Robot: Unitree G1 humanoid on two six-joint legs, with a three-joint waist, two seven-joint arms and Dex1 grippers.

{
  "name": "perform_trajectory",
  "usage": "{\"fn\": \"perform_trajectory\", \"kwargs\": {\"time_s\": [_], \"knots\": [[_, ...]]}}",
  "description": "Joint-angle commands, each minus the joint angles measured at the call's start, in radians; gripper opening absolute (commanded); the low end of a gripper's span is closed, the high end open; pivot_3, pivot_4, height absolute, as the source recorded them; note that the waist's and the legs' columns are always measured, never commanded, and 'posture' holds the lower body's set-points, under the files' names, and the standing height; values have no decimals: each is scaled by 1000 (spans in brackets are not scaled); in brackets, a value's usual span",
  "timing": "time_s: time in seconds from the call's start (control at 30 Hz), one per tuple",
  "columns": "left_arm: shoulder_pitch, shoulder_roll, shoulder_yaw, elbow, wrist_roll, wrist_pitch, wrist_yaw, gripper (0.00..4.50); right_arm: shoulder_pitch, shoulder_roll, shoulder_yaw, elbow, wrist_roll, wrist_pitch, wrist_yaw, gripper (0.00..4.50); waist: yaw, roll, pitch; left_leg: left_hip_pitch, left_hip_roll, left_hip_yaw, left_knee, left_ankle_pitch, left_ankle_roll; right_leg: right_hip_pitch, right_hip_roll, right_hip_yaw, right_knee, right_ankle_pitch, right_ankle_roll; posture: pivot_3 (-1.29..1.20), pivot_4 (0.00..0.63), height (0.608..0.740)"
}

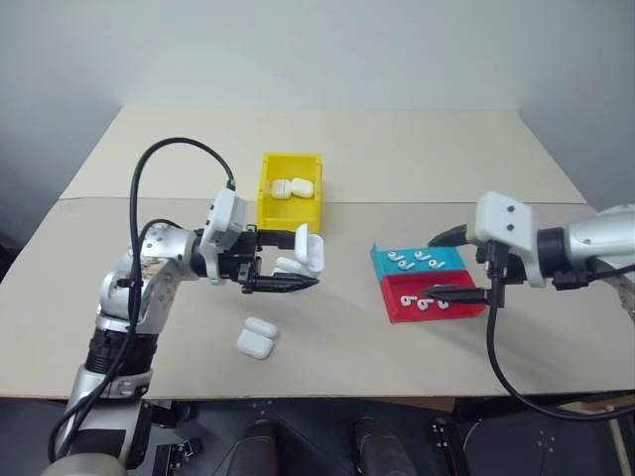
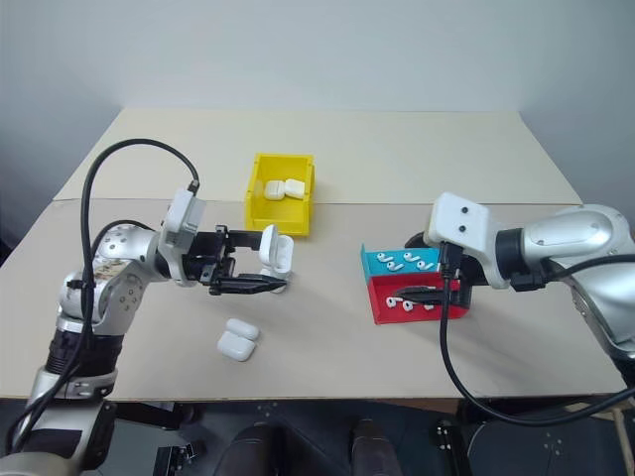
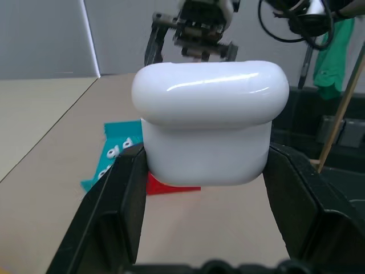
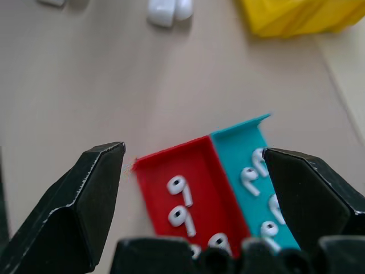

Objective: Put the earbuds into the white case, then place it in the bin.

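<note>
On the worktop (image 1: 397,149) the bin (image 1: 291,188) is sitting open-topped and holding two closed white cases lying side by side. To its right we are seeing a teal tray (image 1: 421,260) joined to a red tray (image 1: 433,298); each is carrying several of the earbuds (image 1: 429,303), lying loose with stems at mixed angles. Two further cases (image 1: 257,338) are resting on the bare worktop nearer the robot.

The left claw (image 1: 298,263) is grasping the white case (image 1: 307,252) above the worktop, between the bin and the trays; the case is standing open, its lid raised upright above the body. In the left wrist view we are looking at the case (image 3: 210,123) end-on, seated between the two black fingers (image 3: 114,211), its long axis running across the gap from finger to finger, with the trays showing beyond it.

The right claw (image 1: 474,266) is hanging released over the trays, fingers spread wide with nothing between them. The right wrist view is showing four earbuds in the red tray (image 4: 188,188) more closely, while the head views are giving the bin's contents.
</note>
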Motion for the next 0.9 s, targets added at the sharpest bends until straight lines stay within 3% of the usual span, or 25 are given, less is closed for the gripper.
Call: {"fn": "perform_trajectory", "kwargs": {"time_s": [0.03,0.17,0.33,0.67,0.9], "knots": [[8,-20,-6,-66,-54,12,17,2748,-70,0,93,42,-75,-2,77,4500,0,0,0,0,0,0,0,0,0,0,0,0,0,0,0,0,150,740],[29,-40,1,-89,-98,28,36,2748,-138,42,226,106,-194,-51,142,4500,-4,0,0,0,0,0,0,0,0,-1,0,0,0,0,0,0,150,740],[52,-37,4,-102,-120,31,48,2748,-199,126,328,208,-322,-99,174,3245,-2,0,0,0,0,0,0,0,0,-1,0,0,0,0,0,0,150,740],[89,-34,15,-140,-122,29,118,2748,-242,259,429,394,-548,-269,170,3245,1,0,0,0,0,0,0,0,0,-1,0,0,0,0,0,0,150,740],[123,-25,19,-183,-134,34,157,2748,-242,312,431,470,-636,-362,183,3245,-2,0,0,0,0,0,0,0,0,0,0,0,0,0,0,0,150,740]]}}
